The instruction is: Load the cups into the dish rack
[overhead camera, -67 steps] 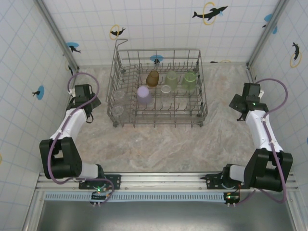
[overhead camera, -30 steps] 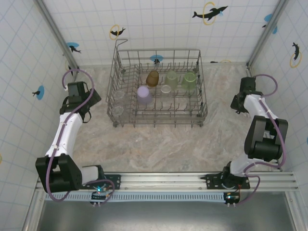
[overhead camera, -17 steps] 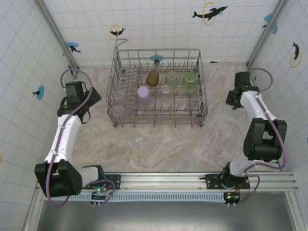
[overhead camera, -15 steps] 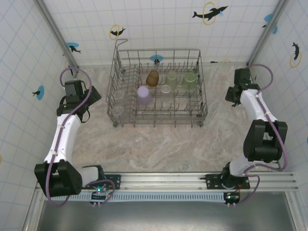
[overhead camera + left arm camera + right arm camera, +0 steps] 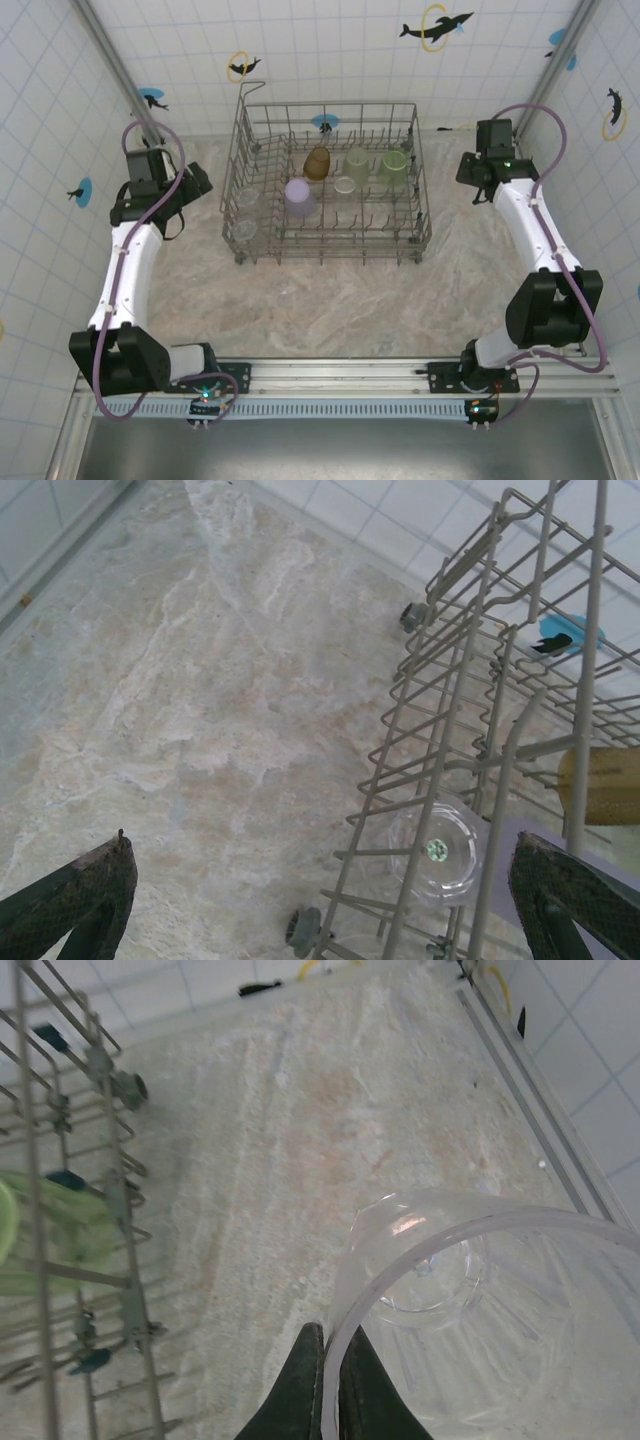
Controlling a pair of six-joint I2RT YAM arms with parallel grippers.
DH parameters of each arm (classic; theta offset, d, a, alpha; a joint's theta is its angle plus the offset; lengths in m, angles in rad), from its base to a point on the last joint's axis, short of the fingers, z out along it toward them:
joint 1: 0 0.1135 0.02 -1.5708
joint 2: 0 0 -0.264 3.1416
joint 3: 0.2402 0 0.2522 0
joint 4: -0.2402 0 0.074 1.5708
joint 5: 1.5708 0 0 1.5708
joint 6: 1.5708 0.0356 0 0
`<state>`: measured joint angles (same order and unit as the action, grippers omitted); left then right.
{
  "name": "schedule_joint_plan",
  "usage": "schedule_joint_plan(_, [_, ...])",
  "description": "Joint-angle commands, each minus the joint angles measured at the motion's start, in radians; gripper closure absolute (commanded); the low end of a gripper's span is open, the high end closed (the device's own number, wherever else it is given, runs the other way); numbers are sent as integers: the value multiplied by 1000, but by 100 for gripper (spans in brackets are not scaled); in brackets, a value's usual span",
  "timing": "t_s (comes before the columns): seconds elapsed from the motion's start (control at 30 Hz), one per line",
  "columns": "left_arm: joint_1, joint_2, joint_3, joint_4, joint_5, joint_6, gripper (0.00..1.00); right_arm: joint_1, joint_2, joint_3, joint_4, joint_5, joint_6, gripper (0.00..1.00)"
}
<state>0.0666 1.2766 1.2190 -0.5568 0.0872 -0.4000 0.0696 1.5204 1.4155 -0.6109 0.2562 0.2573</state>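
Your right tool (image 5: 331, 1348) pinches the rim of a clear cup (image 5: 470, 1300), one finger inside and one outside. It is above the tabletop (image 5: 300, 1140), to the right of the dish rack (image 5: 330, 245). Your left tool (image 5: 320, 845) is spread wide and holds nothing, near the rack's left wall. In the rack stand the lavender cup (image 5: 299, 197), the amber cup (image 5: 317, 162), two green cups (image 5: 357, 163) and other clear cups (image 5: 246, 198).

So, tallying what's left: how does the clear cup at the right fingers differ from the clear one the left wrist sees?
The held cup is pinched by the right gripper; the racked cup is untouched. The held cup is outside the dish rack, the racked cup inside. Both are clear.
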Motion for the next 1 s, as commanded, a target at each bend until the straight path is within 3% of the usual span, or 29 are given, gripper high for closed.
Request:
schedule_joint_plan(0.0, [7, 10, 59, -32, 53, 10, 2, 2, -20, 81, 13, 2, 17, 100])
schedule_joint_plan(0.47, [-4, 65, 204, 1, 241, -94, 2, 106, -23, 141, 121, -129, 81, 100])
schedule_joint_plan(0.7, [-66, 101, 268, 28, 250, -130, 2, 155, 9, 166, 170, -170, 110, 100])
schedule_joint_plan(0.97, [-116, 115, 257, 124, 322, -162, 2, 164, 5, 119, 277, -379, 185, 100])
